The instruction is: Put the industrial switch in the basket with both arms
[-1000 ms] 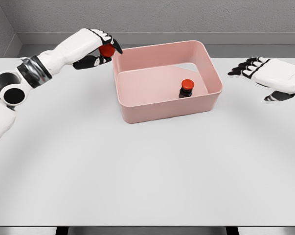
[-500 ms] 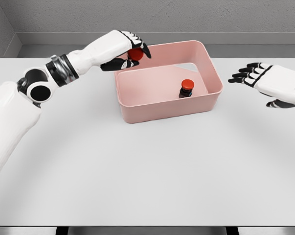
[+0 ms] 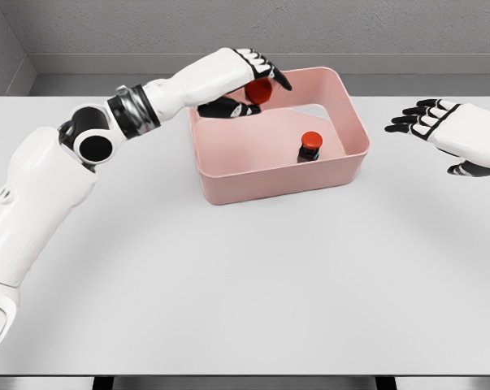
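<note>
- While the left hand (image 3: pixel 246 81) grips a red-capped industrial switch (image 3: pixel 259 89) above the pink basket (image 3: pixel 228 184), another switch (image 3: pixel 310 147) stands inside
- Right hand (image 3: pixel 446 130) hovers beside the basket, fingers spread, holding nothing

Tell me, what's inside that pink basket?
One red-topped switch stands on the pink basket floor. The left hand holds another above it. The near wall hides some floor.

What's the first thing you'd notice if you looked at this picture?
Probably the big pink plastic basket at the back of the white table, with a red-capped black switch standing inside it. Next, the white left hand reaching over the basket, gripping another red-capped switch, while the right hand hovers open at the right.
</note>
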Robot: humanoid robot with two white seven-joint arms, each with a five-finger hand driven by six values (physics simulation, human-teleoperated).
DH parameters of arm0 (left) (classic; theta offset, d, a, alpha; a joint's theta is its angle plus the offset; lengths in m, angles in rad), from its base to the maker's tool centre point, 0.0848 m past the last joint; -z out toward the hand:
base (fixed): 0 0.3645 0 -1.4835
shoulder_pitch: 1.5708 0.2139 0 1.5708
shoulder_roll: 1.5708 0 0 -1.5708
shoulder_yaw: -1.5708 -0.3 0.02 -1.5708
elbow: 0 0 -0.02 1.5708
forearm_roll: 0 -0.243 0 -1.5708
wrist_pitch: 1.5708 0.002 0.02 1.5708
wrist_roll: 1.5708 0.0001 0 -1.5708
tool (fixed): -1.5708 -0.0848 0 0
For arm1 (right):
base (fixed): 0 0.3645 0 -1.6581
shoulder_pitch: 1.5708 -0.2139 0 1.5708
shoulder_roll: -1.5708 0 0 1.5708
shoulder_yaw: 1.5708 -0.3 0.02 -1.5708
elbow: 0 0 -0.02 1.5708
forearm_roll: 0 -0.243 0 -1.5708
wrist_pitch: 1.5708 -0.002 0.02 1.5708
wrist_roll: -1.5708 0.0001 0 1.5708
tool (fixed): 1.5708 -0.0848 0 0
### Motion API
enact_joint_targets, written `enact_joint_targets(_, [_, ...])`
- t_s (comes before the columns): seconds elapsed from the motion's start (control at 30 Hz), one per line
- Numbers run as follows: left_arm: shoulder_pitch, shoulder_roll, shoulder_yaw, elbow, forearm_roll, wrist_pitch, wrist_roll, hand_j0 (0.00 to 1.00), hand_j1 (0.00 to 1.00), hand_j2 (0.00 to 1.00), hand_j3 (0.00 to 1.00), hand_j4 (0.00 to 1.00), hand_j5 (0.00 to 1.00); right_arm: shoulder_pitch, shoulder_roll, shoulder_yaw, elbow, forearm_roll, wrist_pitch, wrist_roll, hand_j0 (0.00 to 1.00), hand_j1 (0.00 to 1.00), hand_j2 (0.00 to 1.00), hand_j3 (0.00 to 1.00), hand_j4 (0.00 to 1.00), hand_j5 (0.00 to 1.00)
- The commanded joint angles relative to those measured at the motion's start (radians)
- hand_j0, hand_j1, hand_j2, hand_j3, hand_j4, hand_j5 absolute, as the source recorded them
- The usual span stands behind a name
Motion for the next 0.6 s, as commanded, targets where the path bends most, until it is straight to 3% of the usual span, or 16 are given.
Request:
enact_joint_targets(0.0, [-0.003, -0.003, 0.004, 0.001, 0.015, 0.001, 0.005, 1.00, 1.00, 1.00, 1.00, 1.00, 1.00, 0.000, -0.001, -0.001, 0.001, -0.005, 0.003, 0.000, 1.00, 1.00, 1.00, 1.00, 1.00, 1.00])
enact_joint_targets(0.23, [-0.034, -0.040, 0.012, 0.071, 0.013, 0.001, 0.008, 1.00, 1.00, 1.00, 1.00, 1.00, 1.00, 0.008, 0.000, -0.001, 0.001, -0.005, 0.003, 0.000, 1.00, 1.00, 1.00, 1.00, 1.00, 1.00])
enact_joint_targets(0.47, [-0.043, -0.029, 0.030, 0.062, 0.018, 0.001, 0.005, 1.00, 1.00, 1.00, 1.00, 1.00, 1.00, 0.009, -0.001, -0.001, 0.000, -0.005, 0.003, -0.002, 1.00, 1.00, 1.00, 1.00, 1.00, 1.00])
enact_joint_targets(0.57, [-0.032, 0.090, 0.050, 0.045, 0.021, 0.001, 0.005, 1.00, 1.00, 1.00, 1.00, 1.00, 1.00, 0.017, -0.001, -0.001, 0.001, -0.005, 0.003, -0.002, 1.00, 1.00, 1.00, 1.00, 1.00, 1.00])
